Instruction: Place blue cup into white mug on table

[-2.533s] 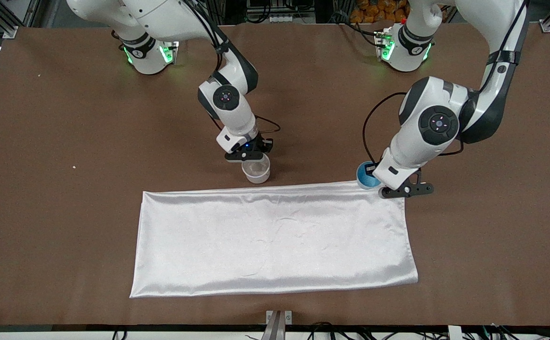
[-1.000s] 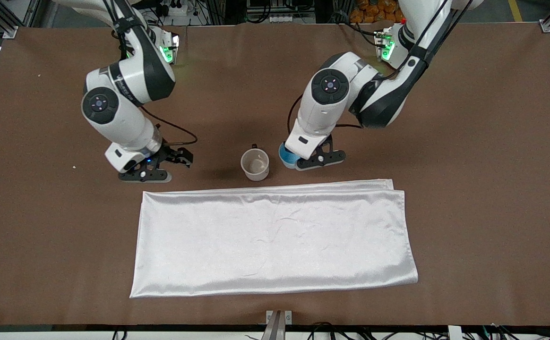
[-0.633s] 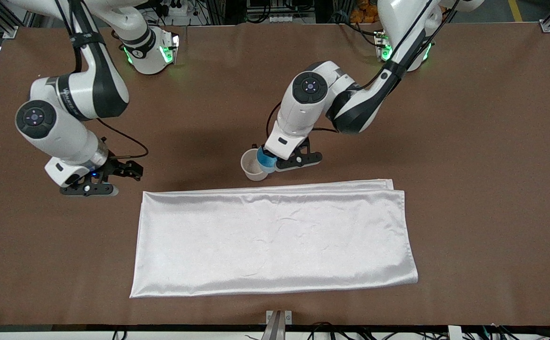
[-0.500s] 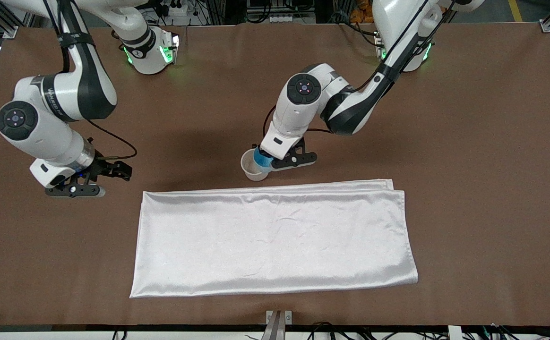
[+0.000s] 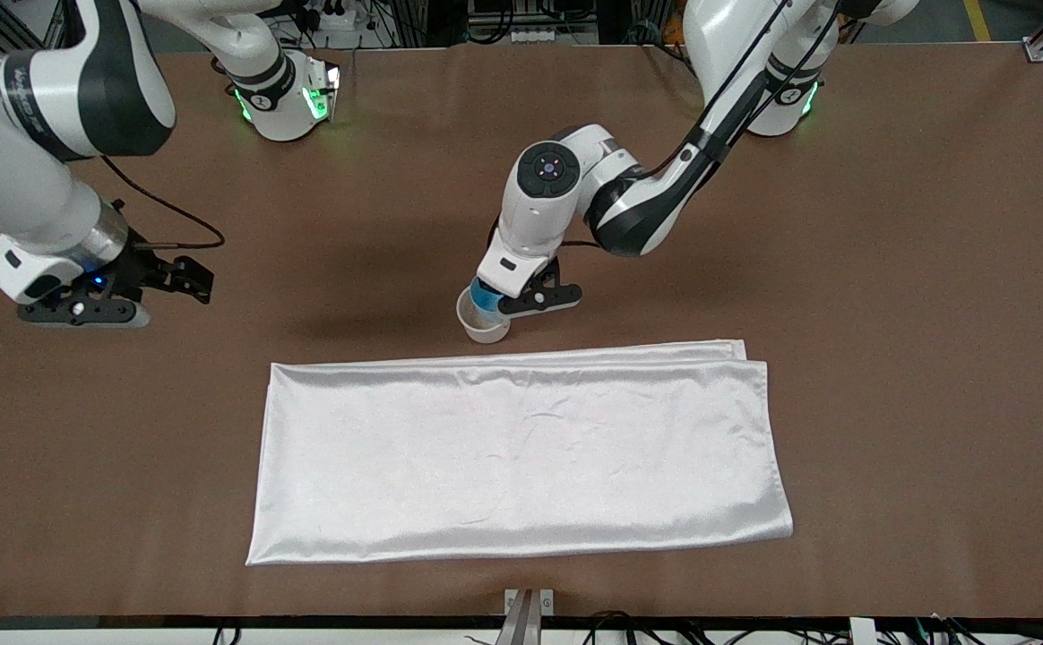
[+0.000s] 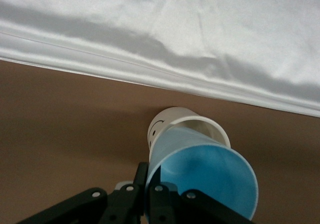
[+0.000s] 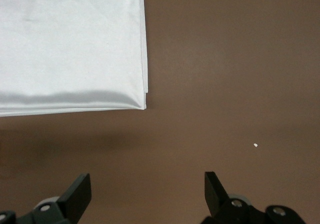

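My left gripper is shut on the wall of the blue cup, one finger inside the rim and one outside. It holds the cup tilted, with the base in the mouth of the white mug. The mug stands on the brown table at the middle. In the left wrist view the left gripper pinches the blue cup, and the white mug shows small dark marks on its side. Its handle is hidden. My right gripper is open and empty over bare table near the right arm's end.
A shiny white cloth lies flat, nearer to the front camera than the mug; its folded edge is close to the mug. Its corner shows in the right wrist view, where the right gripper hangs over brown table with a small white crumb.
My left gripper carried the blue cup from beside the mug to the mug's mouth and lowered it. My right arm drew away from the mug toward the right arm's end of the table.
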